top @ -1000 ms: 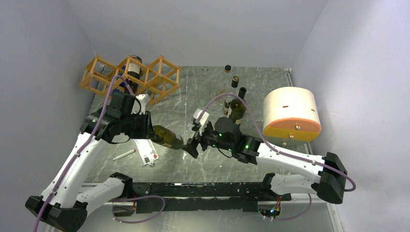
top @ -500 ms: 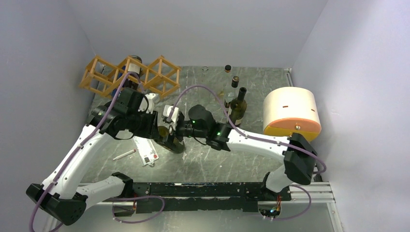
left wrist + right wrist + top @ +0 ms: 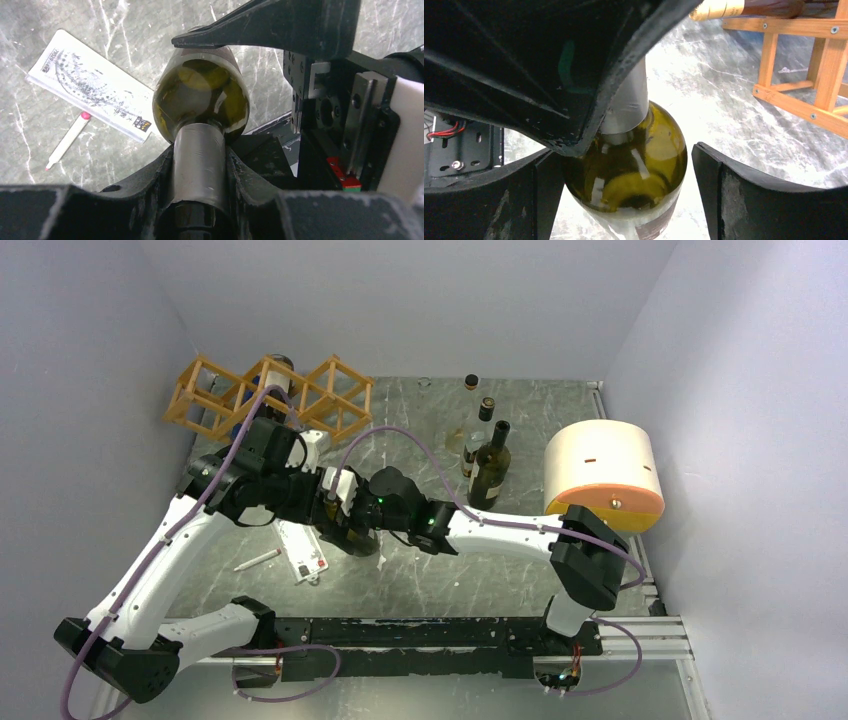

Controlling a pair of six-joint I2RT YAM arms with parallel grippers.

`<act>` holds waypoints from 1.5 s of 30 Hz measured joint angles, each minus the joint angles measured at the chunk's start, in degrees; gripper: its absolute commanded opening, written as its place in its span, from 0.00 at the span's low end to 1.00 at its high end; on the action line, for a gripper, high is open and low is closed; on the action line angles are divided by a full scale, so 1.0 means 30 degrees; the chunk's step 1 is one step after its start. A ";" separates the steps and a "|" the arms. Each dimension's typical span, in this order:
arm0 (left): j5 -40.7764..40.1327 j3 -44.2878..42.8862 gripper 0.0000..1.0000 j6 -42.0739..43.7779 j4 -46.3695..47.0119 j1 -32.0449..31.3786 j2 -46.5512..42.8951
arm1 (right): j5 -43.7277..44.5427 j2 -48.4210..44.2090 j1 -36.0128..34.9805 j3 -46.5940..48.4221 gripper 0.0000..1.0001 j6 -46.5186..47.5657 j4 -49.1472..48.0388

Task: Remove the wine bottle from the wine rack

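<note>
An olive-green wine bottle hangs over the table in front of the orange-brown wine rack. My left gripper is shut on its silver-foiled neck. My right gripper is open, with its jaws on either side of the bottle's shoulder; a gap shows at its right finger. A second bottle still lies in the rack's middle cell, and its end shows in the right wrist view. In the top view both grippers meet at the held bottle, the left gripper and the right gripper.
An upright dark bottle stands mid-table beside a white and orange cylinder. Capped bottles stand behind it. A printed card and a pen lie on the table under the held bottle. The rack frame is at the back left.
My right arm has swung left from mid-table until its open jaws straddle the bottle. My left gripper has kept hold of the neck and shifted slightly.
</note>
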State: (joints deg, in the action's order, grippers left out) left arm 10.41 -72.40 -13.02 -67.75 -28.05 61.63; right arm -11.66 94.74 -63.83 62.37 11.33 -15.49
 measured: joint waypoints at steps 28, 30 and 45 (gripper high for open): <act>-0.4430 -0.6062 0.99 0.1086 0.8495 -0.0058 -0.2331 | 0.6156 -0.3679 -0.0022 -0.4116 0.12 -0.3730 -0.0699; -0.5355 -0.4801 0.99 0.1523 1.0047 -0.0058 -0.3359 | 0.7286 -0.4065 0.0036 -0.4393 0.10 -0.4007 -0.0583; -1.1183 0.6521 0.98 0.4874 1.9343 -0.0058 -0.9493 | 1.5438 -0.3359 0.3534 -0.3053 0.00 -0.5450 -0.1486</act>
State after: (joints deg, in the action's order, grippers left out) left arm -23.14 -52.84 1.61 -9.72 -28.23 33.15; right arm 34.65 84.66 -53.23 53.21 -5.02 -19.94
